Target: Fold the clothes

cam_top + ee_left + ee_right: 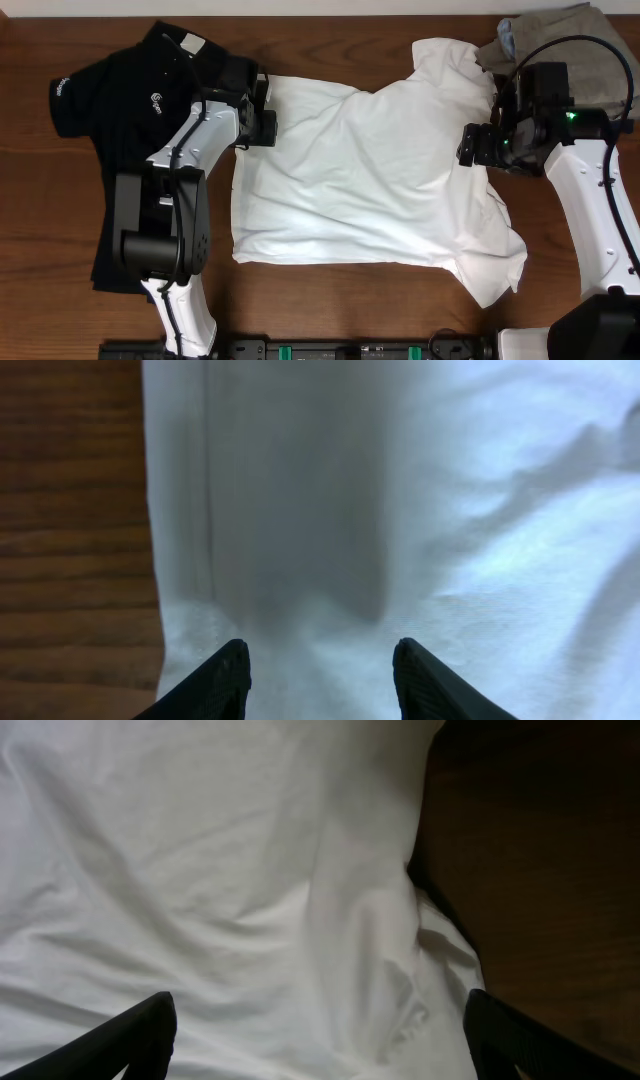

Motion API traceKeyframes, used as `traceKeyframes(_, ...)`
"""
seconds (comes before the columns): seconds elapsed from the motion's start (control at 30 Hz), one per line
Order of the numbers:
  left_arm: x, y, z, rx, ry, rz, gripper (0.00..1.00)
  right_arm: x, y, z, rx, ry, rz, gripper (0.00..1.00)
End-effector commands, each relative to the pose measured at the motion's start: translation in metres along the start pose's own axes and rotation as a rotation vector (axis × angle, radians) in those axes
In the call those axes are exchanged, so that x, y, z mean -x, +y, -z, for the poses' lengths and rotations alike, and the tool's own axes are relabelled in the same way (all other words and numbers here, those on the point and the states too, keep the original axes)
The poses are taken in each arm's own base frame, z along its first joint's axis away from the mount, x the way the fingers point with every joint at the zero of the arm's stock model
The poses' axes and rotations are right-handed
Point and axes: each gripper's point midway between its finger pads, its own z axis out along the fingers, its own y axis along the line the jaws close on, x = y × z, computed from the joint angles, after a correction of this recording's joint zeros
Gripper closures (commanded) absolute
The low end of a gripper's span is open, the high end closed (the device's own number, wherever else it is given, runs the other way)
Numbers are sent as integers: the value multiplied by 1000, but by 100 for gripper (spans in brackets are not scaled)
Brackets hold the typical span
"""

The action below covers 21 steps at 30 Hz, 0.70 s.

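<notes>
Jaws parted: left gripper (320,657) low over white T-shirt (370,180) hem, right gripper (322,1012) over opposite edge.

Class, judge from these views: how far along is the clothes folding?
Done: white T-shirt spread out, no fold made. In hand: left gripper and right gripper are open at its opposite edges. Remaining: every fold, plus the black shirt, unfolded.

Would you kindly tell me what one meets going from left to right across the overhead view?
black shirt → left gripper → white T-shirt → right gripper
</notes>
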Motion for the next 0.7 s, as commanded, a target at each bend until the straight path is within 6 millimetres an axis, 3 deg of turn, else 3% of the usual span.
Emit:
traceKeyframes(0.0, -15, 1, -18, -10, 55, 23, 52, 4, 6, 2, 14, -10, 27, 10)
traceKeyframes(0.23, -26, 19, -34, 84, 98, 15, 50, 4, 6, 2, 13, -9, 27, 10)
traceKeyframes(0.43, -32, 65, -41, 333, 116, 0, 50, 4, 6, 2, 13, -9, 27, 9)
traceKeyframes(0.67, -37, 96, -47, 398, 132, 22, 50, 4, 6, 2, 13, -9, 35, 9)
